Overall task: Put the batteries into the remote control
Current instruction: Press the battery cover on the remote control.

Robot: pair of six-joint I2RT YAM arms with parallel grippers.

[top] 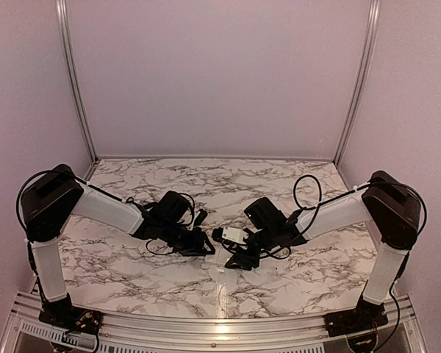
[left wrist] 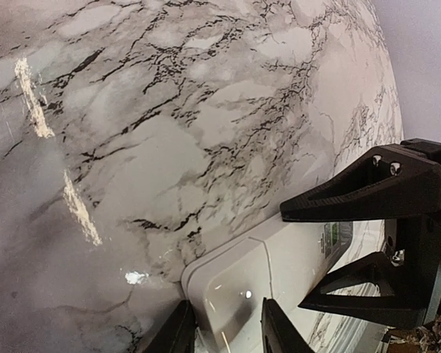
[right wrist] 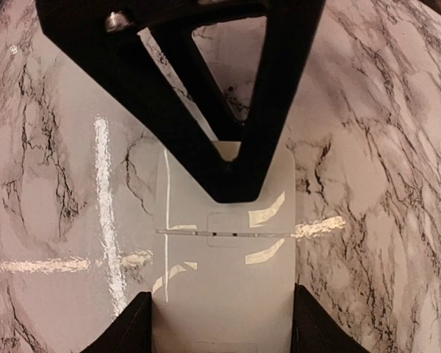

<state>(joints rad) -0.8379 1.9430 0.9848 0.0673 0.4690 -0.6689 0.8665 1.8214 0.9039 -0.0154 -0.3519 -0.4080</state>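
Remote control (top: 234,234) lies face-up at mid-desk (top: 169,283), right fingers (right wrist: 132,329) clamping its sides. Left fingers (left wrist: 175,334) are narrow, straddling its end; grip unclear. Cover (right wrist: 224,226) looks shut, no batteries visible: loading seemingly not started.

Your two arms are built alike. On the left arm (top: 106,209) and the right arm (top: 338,213) the long links wear smooth white shells, while the joint housings (top: 50,198) are bulky matt black blocks with rounded corners. Thin black cables (top: 306,193) loop loose beside the links on both sides, and each base (top: 358,320) is black too. The right gripper (left wrist: 292,257) has black fingers (left wrist: 367,190) shaped as open triangular frames with a grainy surface; two small silver screws (left wrist: 384,165) sit in the thick end. The left gripper (left wrist: 224,331) has the same black triangular make, with one silver screw head (right wrist: 116,20) showing.
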